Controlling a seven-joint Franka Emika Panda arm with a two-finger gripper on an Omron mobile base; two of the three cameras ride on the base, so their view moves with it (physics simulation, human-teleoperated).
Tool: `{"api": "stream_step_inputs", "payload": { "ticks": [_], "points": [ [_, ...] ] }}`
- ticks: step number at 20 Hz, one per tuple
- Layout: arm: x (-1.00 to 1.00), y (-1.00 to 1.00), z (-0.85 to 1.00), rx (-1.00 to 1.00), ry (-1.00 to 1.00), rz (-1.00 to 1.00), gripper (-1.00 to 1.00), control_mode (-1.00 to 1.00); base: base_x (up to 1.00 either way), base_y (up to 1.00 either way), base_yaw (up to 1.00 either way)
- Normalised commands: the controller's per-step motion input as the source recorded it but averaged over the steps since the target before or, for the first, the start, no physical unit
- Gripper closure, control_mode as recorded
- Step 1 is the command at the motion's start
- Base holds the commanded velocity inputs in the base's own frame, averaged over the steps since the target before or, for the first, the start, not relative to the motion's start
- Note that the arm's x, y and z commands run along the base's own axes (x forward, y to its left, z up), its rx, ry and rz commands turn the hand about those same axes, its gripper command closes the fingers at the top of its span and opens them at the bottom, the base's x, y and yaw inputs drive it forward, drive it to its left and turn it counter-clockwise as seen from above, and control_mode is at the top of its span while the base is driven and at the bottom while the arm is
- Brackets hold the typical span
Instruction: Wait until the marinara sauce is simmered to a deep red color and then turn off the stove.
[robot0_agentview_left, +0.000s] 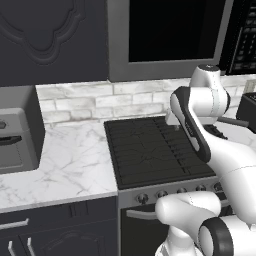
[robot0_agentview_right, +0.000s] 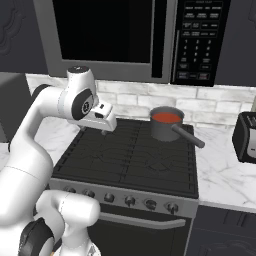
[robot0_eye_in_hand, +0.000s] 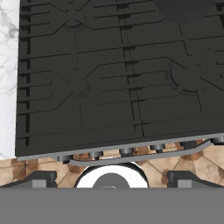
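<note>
The stove (robot0_agentview_right: 125, 160) has black grates and a row of dark knobs (robot0_agentview_right: 130, 201) along its silver front. On its rear right burner stands a small dark grey saucepan (robot0_agentview_right: 164, 129) with its long handle pointing to the front right. It holds the marinara sauce (robot0_agentview_right: 166, 118), a smooth bright red disc. My gripper (robot0_agentview_right: 104, 130) hangs open over the rear left of the grates, well to the left of the pan and holding nothing. In the hand view the fingertips (robot0_eye_in_hand: 39, 179) stand wide apart above the stove (robot0_eye_in_hand: 109, 87), its knobs (robot0_eye_in_hand: 127, 151) and the pan's dark edge (robot0_eye_in_hand: 186, 8).
A microwave (robot0_agentview_right: 125, 35) hangs above the range. A dark toaster (robot0_agentview_right: 245, 137) sits on the marble counter to the right. To the left lie a marble counter (robot0_agentview_left: 75, 160) and a grey boxy appliance (robot0_agentview_left: 17, 135). My arm's elbow (robot0_agentview_left: 195, 130) reaches over the stove's left side.
</note>
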Motion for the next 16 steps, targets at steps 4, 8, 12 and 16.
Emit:
{"api": "stream_step_inputs", "payload": {
  "ticks": [4, 8, 12, 16],
  "points": [
    [0.00, 0.00, 0.00, 0.00, 0.00, 0.00, -1.00, -1.00, 0.00, 0.00, 0.00],
    [0.00, 0.00, 0.00, 0.00, 0.00, 0.00, -1.00, -1.00, 0.00, 0.00, 0.00],
    [0.00, 0.00, 0.00, 0.00, 0.00, 0.00, -1.00, -1.00, 0.00, 0.00, 0.00],
    [0.00, 0.00, 0.00, 0.00, 0.00, 0.00, -1.00, -1.00, 0.00, 0.00, 0.00]
  ]
}}
